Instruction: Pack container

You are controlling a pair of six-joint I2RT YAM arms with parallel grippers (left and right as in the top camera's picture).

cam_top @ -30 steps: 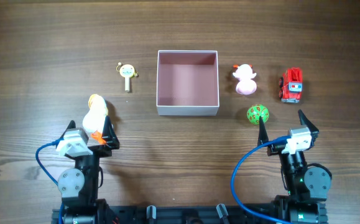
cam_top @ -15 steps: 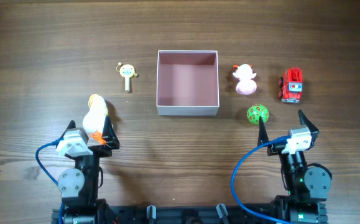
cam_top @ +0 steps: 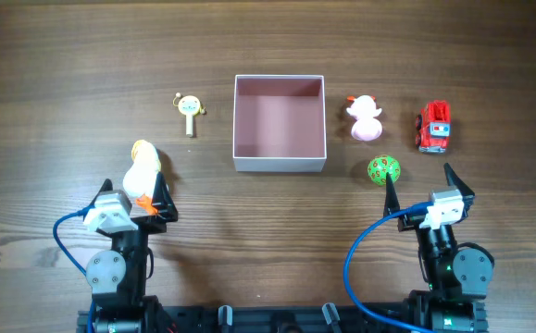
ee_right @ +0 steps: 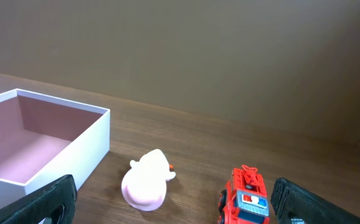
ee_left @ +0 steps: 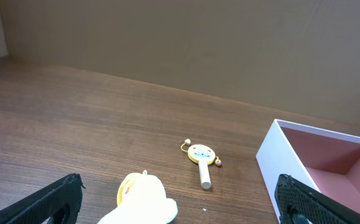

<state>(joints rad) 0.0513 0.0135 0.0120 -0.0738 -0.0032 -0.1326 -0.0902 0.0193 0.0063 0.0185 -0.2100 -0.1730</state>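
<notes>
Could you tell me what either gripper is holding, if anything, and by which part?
Nothing is held; the left gripper and right gripper both stand open.

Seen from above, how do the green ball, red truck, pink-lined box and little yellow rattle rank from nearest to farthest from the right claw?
From the right claw:
1. green ball, beside its left finger.
2. red truck, ahead, slightly right.
3. container, at mid-table.
4. yellow rattle, beyond the container, far left.
</notes>
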